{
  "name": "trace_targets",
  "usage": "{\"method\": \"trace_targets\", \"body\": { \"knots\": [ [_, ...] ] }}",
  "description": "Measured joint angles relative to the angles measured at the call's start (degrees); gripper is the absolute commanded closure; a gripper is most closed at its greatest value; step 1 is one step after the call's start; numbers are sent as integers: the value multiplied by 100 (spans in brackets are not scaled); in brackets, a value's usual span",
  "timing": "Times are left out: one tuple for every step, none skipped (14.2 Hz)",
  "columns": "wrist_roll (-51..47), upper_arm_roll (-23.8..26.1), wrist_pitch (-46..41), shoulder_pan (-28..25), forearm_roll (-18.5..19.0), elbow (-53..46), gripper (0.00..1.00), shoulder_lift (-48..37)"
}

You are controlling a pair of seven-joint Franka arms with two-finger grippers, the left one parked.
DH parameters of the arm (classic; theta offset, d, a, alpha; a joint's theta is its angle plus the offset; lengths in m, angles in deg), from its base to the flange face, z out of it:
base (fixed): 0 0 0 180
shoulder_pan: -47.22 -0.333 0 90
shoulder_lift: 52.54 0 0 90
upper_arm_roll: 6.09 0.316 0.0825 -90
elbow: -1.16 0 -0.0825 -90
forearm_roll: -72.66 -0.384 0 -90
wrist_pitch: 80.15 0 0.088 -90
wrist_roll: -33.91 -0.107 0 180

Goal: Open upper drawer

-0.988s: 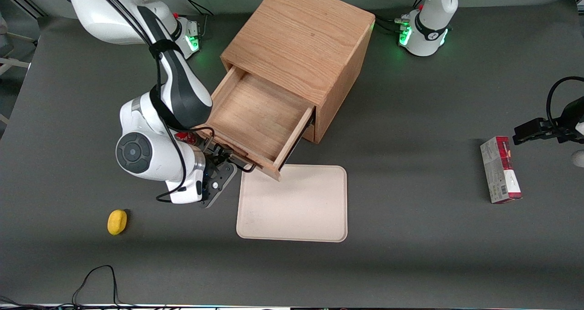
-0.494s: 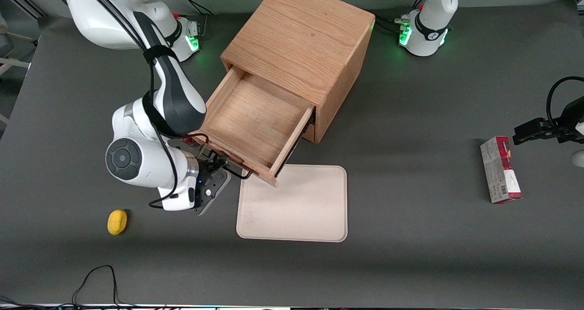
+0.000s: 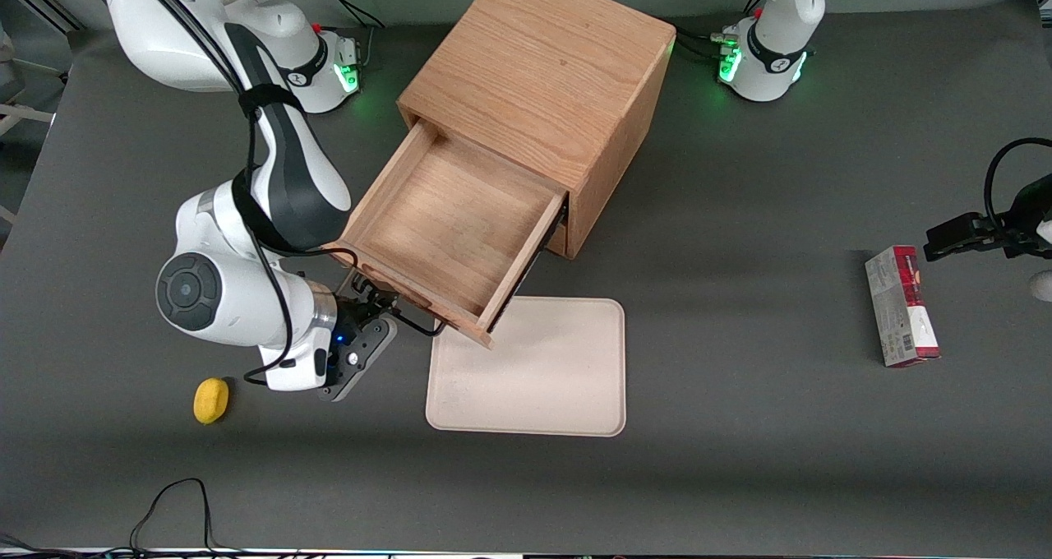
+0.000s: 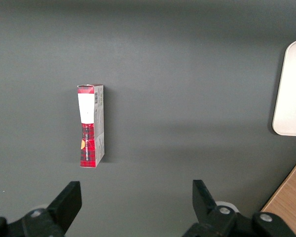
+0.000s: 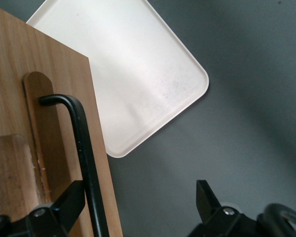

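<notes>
The wooden cabinet (image 3: 534,74) stands at the table's middle. Its upper drawer (image 3: 444,222) is pulled far out, and its plain-wood inside holds nothing. The lower drawer is hidden under it. My right gripper (image 3: 380,308) is at the drawer front, at the long black wire handle (image 3: 415,323). In the right wrist view the gripper (image 5: 138,195) is open wide. The handle (image 5: 84,153) runs between the fingers (image 5: 69,200), right against one of them, with the drawer front (image 5: 44,113) beside it.
A beige tray (image 3: 530,370) lies on the table just under the drawer's corner, nearer the front camera; it also shows in the right wrist view (image 5: 123,74). A yellow object (image 3: 211,400) lies near my wrist. A red-and-grey box (image 3: 900,306) lies toward the parked arm's end.
The upper drawer has slid farther out of the cabinet. My gripper has moved with its handle, away from the cabinet and toward the working arm's end.
</notes>
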State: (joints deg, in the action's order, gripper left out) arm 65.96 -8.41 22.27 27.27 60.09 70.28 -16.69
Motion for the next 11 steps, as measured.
{"method": "trace_targets", "body": {
  "knots": [
    [0,-2,-17,14,0,-31,0,6],
    [0,-7,-64,29,0,-97,0,14],
    [0,-9,-186,49,0,-190,0,17],
    [0,-10,-323,70,0,-299,0,17],
    [0,-13,-472,93,0,-425,0,15],
    [0,-17,-609,118,0,-554,0,11],
    [0,-25,-752,145,0,-674,0,-2],
    [0,-33,-904,180,0,-766,0,-35],
    [0,-38,-1019,237,0,-823,0,-105],
    [0,-45,-1161,310,5,-842,0,-221],
    [0,-81,-1363,381,27,-806,0,-400]
  ]
}}
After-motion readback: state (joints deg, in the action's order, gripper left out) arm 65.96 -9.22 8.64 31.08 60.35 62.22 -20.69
